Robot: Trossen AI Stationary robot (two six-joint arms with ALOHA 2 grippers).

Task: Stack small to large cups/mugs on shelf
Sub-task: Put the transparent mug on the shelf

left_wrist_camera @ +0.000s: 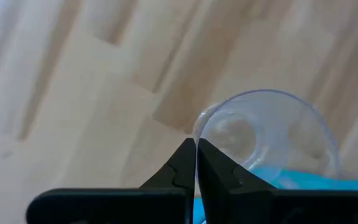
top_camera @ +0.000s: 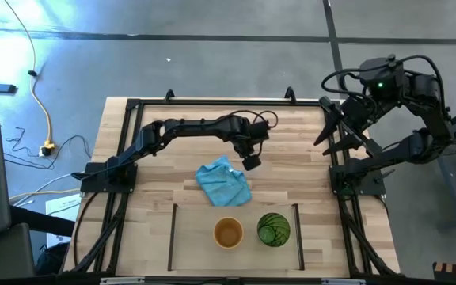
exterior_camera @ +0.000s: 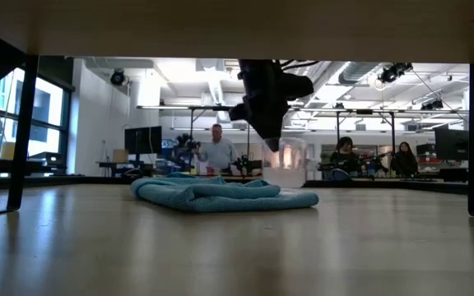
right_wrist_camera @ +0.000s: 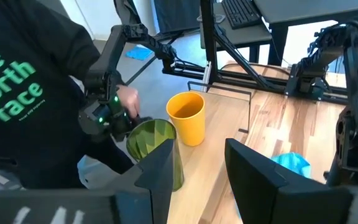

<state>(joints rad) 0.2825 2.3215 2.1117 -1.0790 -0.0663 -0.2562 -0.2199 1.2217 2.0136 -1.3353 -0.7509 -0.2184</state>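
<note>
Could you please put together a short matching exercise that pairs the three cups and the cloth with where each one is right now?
Things:
1. clear glass
2. orange cup
3. green tumbler
4. blue cloth

Places:
A. standing inside the outlined shelf, on the right arm's side of its neighbour
B. lying bunched on the table, outside the outline
C. held off the table by its rim in the left gripper
D. standing inside the outlined shelf, near its middle

Pairs: 1-C, 2-D, 3-A, 4-B
</note>
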